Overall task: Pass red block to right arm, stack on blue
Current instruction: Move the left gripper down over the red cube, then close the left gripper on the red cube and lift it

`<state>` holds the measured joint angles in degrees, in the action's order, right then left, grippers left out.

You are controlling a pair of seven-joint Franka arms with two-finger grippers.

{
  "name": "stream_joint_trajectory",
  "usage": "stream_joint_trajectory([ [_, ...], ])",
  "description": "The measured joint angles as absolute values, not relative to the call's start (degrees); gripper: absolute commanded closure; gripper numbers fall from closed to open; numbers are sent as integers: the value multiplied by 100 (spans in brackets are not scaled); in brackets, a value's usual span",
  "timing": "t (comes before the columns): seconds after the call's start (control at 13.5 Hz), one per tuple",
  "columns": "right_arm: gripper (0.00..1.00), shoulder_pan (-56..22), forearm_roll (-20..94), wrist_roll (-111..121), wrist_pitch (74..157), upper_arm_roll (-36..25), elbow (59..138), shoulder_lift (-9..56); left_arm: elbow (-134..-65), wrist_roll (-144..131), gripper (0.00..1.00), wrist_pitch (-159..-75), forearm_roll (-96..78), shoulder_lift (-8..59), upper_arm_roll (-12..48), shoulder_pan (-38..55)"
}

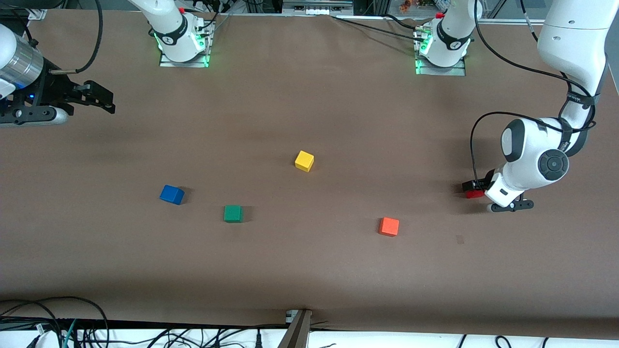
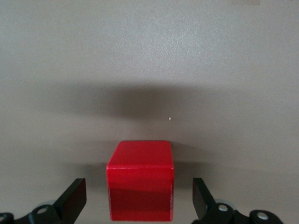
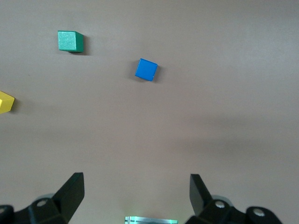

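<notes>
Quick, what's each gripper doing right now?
Left gripper: open, fingers either side of the red block, not gripping.
Right gripper: open, holding nothing.

Red block mostly behind left claw

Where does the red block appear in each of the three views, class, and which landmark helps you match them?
Front view: red block on the table at the left arm's end, mostly hidden under the left gripper.
Left wrist view: red block between the open fingers.
Right wrist view: not in it.
Shared landmark: the left gripper straddling it.
</notes>
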<state>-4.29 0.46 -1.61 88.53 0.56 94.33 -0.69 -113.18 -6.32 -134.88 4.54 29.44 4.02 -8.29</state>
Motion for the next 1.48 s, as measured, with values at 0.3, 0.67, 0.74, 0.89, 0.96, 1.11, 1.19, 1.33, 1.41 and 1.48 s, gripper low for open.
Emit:
stream_joint_trajectory([
  [0.3, 0, -429, 46, -161, 8853, 56, 9433, -69, -11298, -630, 55, -13490, 454, 2971, 403, -829],
  [0.67, 0, -429, 46, -161, 8853, 56, 9433, -69, -11283, -227, 100, -13490, 455, 2971, 411, -829],
  [0.74, 0, -429, 46, -161, 8853, 56, 9433, -69, -11274, -174, 100, -13469, 455, 2969, 418, -828],
  [0.89, 0, -429, 46, -161, 8853, 56, 9433, -69, -11171, -51, 100, -13143, 456, 2909, 464, -819],
  [0.96, 0, -429, 46, -161, 8853, 56, 9433, -69, -11071, 99, 100, -12923, 456, 2820, 489, -814],
  [1.11, 0, -429, 46, -161, 8853, 56, 9433, -69, -10847, 436, 100, -12664, 456, 2565, 601, -813],
  [1.19, 0, -429, 46, -161, 8853, 56, 9433, -69, -10769, 615, 100, -12573, 456, 2430, 673, -812],
  [1.33, 0, -429, 46, -161, 8853, 56, 9433, -69, -10721, 1089, 100, -12492, 434, 2198, 831, -815],
  [1.41, 0, -429, 46, -161, 8853, 56, 9432, -70, -10705, 1377, 100, -12492, 363, 2126, 891, -816],
  [1.48, 0, -429, 46, -161, 8853, 56, 9433, -69, -10678, 1678, 100, -12490, 294, 2073, 950, -818],
])
